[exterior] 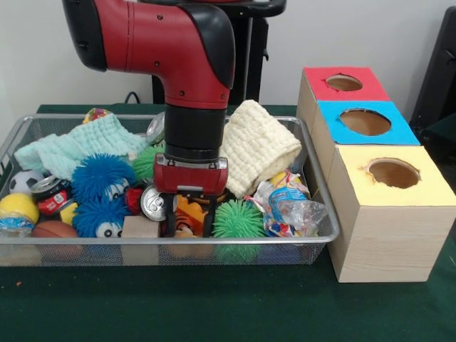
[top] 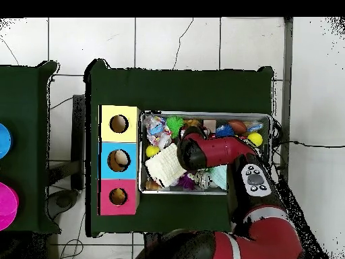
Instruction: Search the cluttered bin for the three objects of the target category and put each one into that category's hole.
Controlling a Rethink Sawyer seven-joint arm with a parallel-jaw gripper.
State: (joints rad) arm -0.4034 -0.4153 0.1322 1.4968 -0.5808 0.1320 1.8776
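Observation:
My gripper (exterior: 190, 222) is down inside the wire mesh bin (exterior: 235, 246), near its front wall. Its two fingers stand apart on either side of an orange soft toy (exterior: 191, 212), and the gripper looks open. A silver can (exterior: 153, 203) lies just left of it, a green spiky ball (exterior: 238, 219) just right, and a wooden block (exterior: 141, 227) sits at the front left. Right of the bin stand three boxes with round holes: red (exterior: 344, 83), blue (exterior: 365, 122), yellow (exterior: 393, 172). In the overhead view my arm (top: 209, 152) covers the gripper.
The bin also holds two blue fuzzy balls (exterior: 102, 177), a red can (exterior: 51, 196), a soccer ball (exterior: 26, 181), a yellow ball (exterior: 18, 208), a pale green cloth (exterior: 85, 146), a cream cloth (exterior: 260, 146) and crumpled wrappers (exterior: 288, 206).

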